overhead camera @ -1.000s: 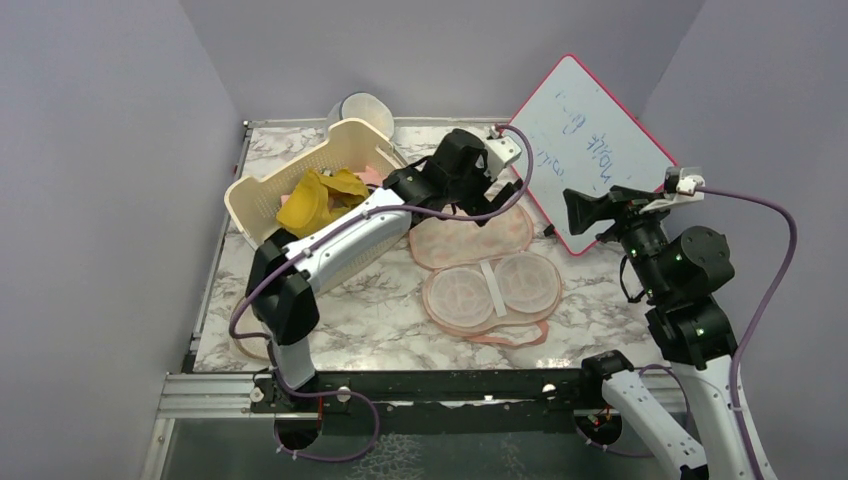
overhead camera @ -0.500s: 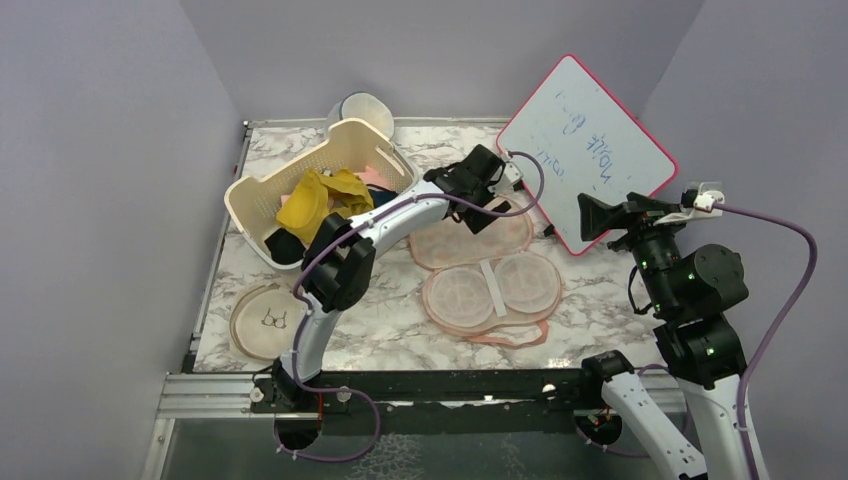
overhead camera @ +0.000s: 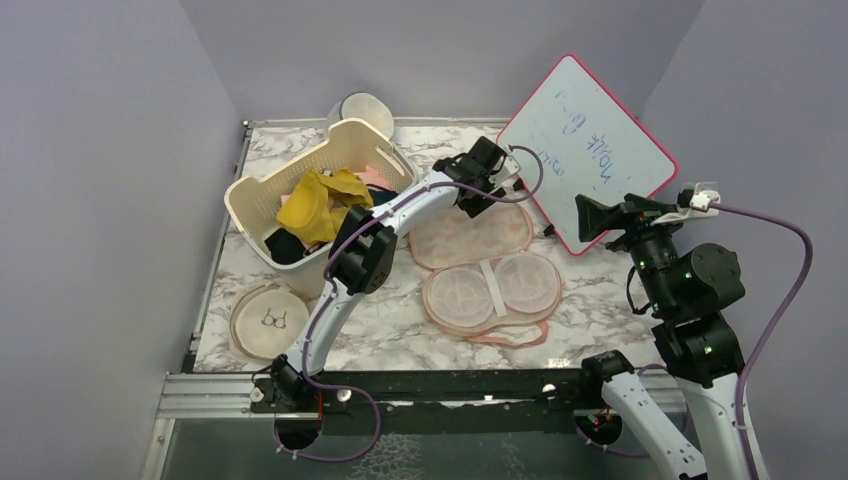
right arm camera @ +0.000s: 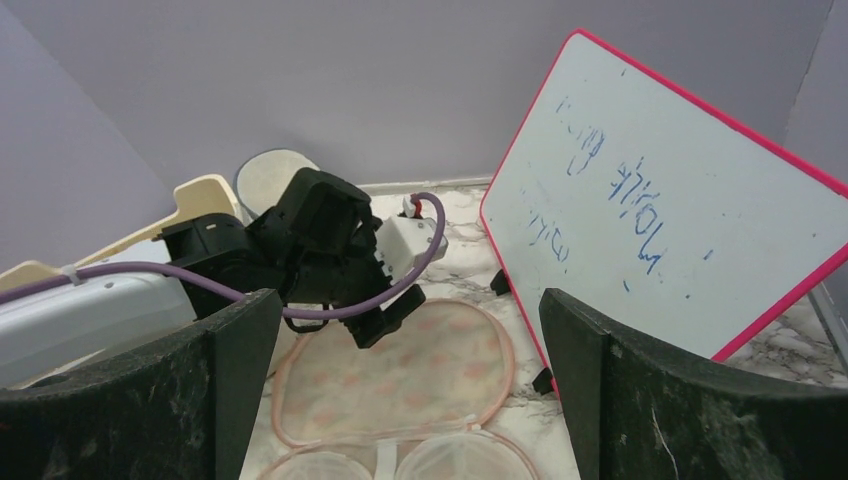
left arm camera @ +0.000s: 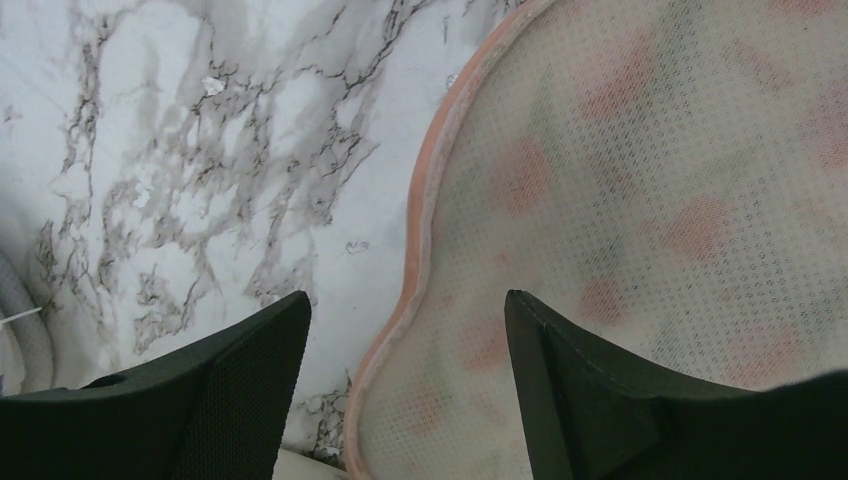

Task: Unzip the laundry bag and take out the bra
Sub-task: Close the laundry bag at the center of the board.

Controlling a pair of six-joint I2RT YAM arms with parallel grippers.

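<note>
The laundry bag [overhead camera: 488, 262] lies unzipped and spread flat mid-table, its peach printed flap [right arm camera: 420, 365] behind the half with two round cups [overhead camera: 495, 288]. My left gripper [overhead camera: 472, 203] is open and empty, hovering just above the flap's far left pink edging [left arm camera: 415, 215], one finger over marble, the other over the fabric. It also shows in the right wrist view [right arm camera: 380, 322]. The mustard-yellow bra [overhead camera: 312, 200] lies in the cream basket [overhead camera: 250, 192]. My right gripper [overhead camera: 590, 213] is open and empty, held high at the right, away from the bag.
A pink-framed whiteboard [overhead camera: 590, 140] leans at the back right, close to the bag. Dark [overhead camera: 285, 245] and pink [overhead camera: 372, 175] garments share the basket. A round white case [overhead camera: 362, 108] stands behind it. A cream disc [overhead camera: 268, 320] lies front left.
My left arm has come down, bringing its gripper low over the flap's far edge. My right arm drew slightly right, then held still.
</note>
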